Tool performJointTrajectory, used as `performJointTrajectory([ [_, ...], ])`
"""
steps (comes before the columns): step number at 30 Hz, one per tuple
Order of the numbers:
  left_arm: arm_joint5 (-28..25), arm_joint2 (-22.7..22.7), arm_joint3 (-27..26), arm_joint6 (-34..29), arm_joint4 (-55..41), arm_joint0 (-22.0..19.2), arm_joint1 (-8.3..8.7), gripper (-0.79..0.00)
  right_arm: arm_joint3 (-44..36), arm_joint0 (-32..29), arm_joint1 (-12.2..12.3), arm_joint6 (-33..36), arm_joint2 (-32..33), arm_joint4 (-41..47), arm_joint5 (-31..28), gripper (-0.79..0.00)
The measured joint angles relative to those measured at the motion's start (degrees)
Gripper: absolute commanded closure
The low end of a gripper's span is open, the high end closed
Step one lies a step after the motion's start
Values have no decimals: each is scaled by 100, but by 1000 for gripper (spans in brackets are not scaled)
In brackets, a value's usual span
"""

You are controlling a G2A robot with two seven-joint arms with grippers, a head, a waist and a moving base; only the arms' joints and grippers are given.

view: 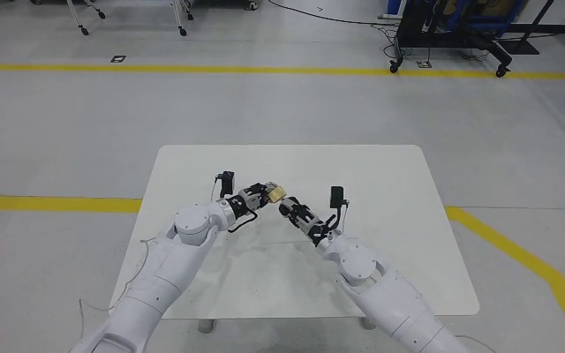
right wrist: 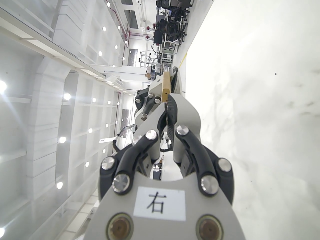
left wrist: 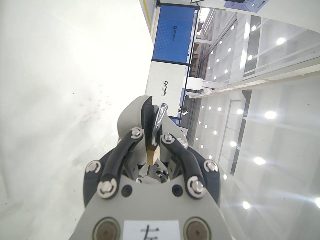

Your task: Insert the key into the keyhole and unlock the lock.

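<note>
Both arms meet above the middle of the white table (view: 380, 176). My left gripper (view: 262, 194) is shut on a brass padlock (view: 276, 191). In the left wrist view its silver shackle (left wrist: 160, 116) is pinched between the pads of the left gripper (left wrist: 156, 112), and the brass body (left wrist: 153, 154) sticks out toward the right gripper. My right gripper (right wrist: 167, 102) is shut on a thin silver key (right wrist: 166, 112). The key's tip sits at the end of the padlock's brass body (right wrist: 165, 86), with the left gripper (right wrist: 150, 96) just beyond. In the top view the right gripper (view: 288, 208) touches the lock from the near right.
The table's surface around the arms is bare white. Yellow floor lines (view: 265, 69) run behind and beside the table. A dark wheeled frame (view: 450, 35) stands far off at the back right.
</note>
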Motion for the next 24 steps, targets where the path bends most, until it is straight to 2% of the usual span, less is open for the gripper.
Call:
performJointTrajectory([
  [1,1,0,0,-1,10,0,-3,0,1,0,-8,-1,1,-6,3,-74],
  [2,2,-4,3,-2,24,-1,-6,0,-1,-2,-18,4,4,-5,2,-283],
  [3,1,-8,3,-1,30,-1,-8,0,-7,-10,-25,15,11,15,-8,-785],
  [13,-35,-138,-21,-38,43,43,-10,0,-19,-56,-30,-8,134,34,-136,-785],
  [19,-279,-226,-123,-37,45,117,-11,0,-68,-83,-30,59,152,103,-179,-785],
  [22,-529,-323,-201,-64,-30,191,-5,0,-236,-264,13,779,383,773,-549,-785],
  [24,-702,-396,-258,-105,-91,248,2,0,-273,-398,66,1566,603,1412,-682,-785],
])
